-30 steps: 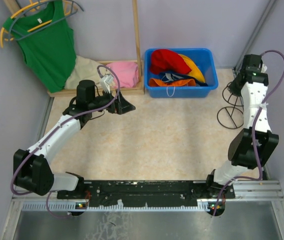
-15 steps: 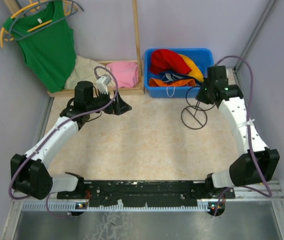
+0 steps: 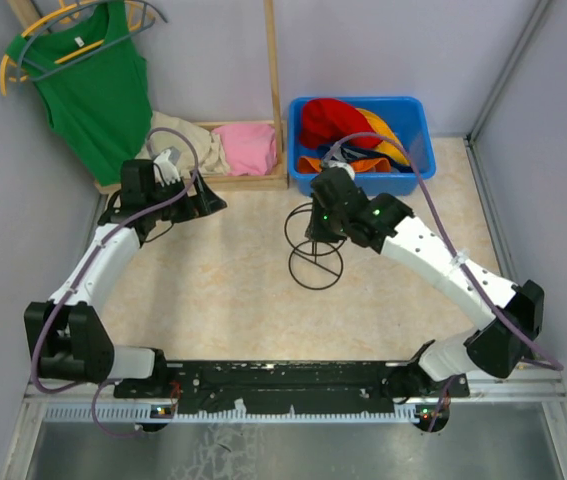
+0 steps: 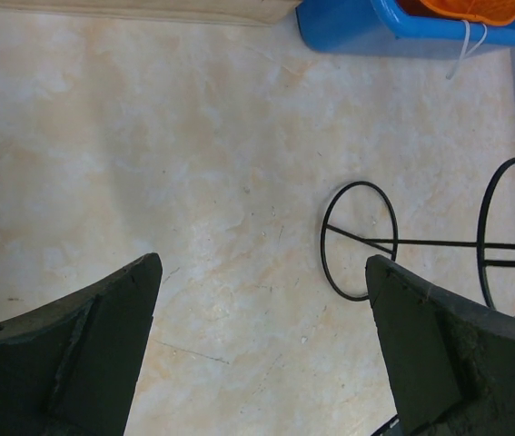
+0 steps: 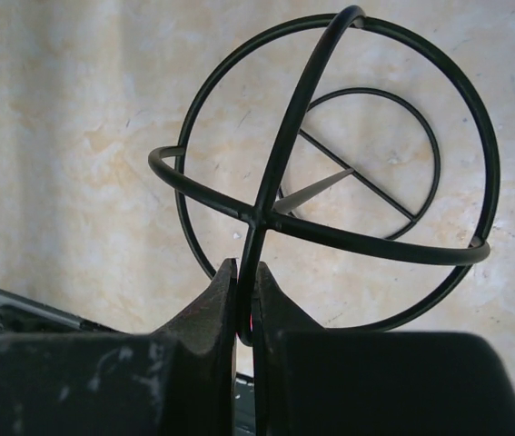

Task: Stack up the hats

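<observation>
While the blue bin (image 3: 421, 172) at upper centre is holding the hats (image 3: 333, 120), red, yellow, navy and orange, the right gripper (image 5: 246, 282) is clamping the wire stand (image 5: 255, 218) mid-frame; the left gripper (image 4: 262, 268) is standing open.

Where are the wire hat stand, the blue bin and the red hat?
wire hat stand (image 5: 255, 221): right wrist view, where its top hoops cross.
blue bin (image 3: 408, 181): top external view, its near wall.
red hat (image 3: 331, 120): top external view, its crown.
</observation>
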`<state>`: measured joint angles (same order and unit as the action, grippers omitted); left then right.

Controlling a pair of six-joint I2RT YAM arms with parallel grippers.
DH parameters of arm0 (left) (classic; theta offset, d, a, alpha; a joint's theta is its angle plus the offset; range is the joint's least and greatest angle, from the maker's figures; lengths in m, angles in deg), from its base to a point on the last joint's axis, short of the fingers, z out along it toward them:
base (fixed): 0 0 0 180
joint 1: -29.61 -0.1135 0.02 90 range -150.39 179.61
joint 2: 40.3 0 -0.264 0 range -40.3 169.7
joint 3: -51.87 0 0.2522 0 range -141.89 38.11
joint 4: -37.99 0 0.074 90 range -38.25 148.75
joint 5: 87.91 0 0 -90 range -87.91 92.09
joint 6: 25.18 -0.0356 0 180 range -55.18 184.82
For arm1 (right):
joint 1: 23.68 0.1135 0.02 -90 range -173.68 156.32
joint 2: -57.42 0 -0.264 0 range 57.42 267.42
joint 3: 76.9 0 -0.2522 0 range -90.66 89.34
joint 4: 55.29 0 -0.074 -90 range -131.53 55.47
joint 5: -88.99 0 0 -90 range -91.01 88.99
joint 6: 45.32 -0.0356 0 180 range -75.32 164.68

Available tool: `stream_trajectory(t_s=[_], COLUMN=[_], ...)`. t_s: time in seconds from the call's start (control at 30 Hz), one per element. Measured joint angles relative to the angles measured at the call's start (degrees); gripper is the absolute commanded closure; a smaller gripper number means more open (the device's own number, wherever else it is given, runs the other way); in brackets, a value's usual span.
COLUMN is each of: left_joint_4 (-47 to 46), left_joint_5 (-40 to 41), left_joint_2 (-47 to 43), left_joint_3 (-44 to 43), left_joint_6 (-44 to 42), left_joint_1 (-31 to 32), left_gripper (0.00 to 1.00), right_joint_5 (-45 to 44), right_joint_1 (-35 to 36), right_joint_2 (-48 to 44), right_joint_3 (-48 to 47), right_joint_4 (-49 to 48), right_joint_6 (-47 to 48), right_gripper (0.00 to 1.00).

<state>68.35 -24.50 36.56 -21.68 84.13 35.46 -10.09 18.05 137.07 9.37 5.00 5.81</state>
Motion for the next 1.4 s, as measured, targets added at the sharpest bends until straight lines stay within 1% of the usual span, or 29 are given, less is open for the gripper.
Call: stream_trajectory(t_s=[0.1,0.2,0.37,0.4,0.47,0.6,0.7,0.8,0.9,1.03,1.1,1.13,1.23,1.33,1.4], left_joint_4=[0.4,0.3,0.0,-0.1,-0.3,-0.8,-1.1,-1.2,-1.2,-1.2,-1.2,-1.2,-1.2,-1.2,-1.2], left_joint_5=[-0.3,-1.1,-2.5,-2.9,-3.3,-4.1,-4.3,-4.5,-4.7,-4.9,-5.0,-5.0,-5.1,-5.3,-5.5], left_joint_2=[0.7,0.7,0.7,0.8,1.1,1.5,1.6,1.8,2.3,3.2,3.5,3.6,3.8,3.8,3.8], left_joint_3=[-0.6,-0.6,-0.6,-0.6,-0.6,-0.6,-0.6,-0.6,-0.6,-0.6,-0.6,-0.6,-0.6,-0.5,-0.5], left_joint_6=[0.0,0.2,0.9,1.2,1.4,1.7,1.7,1.7,1.7,1.7,1.7,1.7,1.7,1.7,1.7], left_joint_1=[0.0,0.0,0.0,0.0,0.0,0.0,0.0,0.0,0.0,0.0,0.0,0.0,0.0,0.0,0.0], left_gripper=[0.01,0.01,0.01,0.01,0.01,0.01,0.01,0.01,0.01,0.01,0.01,0.01,0.01,0.01,0.01], right_joint_5=[-2.2,-3.7,-5.1,-5.4,-5.7,-6.2,-6.6,-7.2,-7.8,-8.6,-9.4,-9.8,-9.9,-10.0,-10.8], right_joint_1=[4.6,7.5,10.0,10.3,10.4,10.6,10.6,10.6,10.6,10.6,10.6,10.6,9.2,5.3,2.2], right_joint_2=[0.9,1.6,2.6,2.6,2.6,2.6,2.6,2.6,2.6,2.6,2.6,2.7,4.7,9.4,14.4], right_joint_3=[-0.1,-1.0,-2.6,-2.6,-2.6,-2.7,-3.1,-4.7,-7.0,-10.6,-12.9,-14.3,-21.9,-33.0,-42.1], right_joint_4=[0.7,2.6,4.3,4.5,5.0,5.9,7.3,8.6,9.9,11.6,13.2,14.1,17.1,19.8,22.6], right_joint_6=[-1.3,-2.1,-2.3,-2.2,-2.1,-1.4,-0.8,-0.2,0.1,0.7,1.4,1.8,4.0,6.7,8.2], right_gripper=[1.0,1.0,1.0,0.98,0.82,0.6,0.52,0.48,0.39,0.19,0.03,0.01,0.01,0.01,0.01])
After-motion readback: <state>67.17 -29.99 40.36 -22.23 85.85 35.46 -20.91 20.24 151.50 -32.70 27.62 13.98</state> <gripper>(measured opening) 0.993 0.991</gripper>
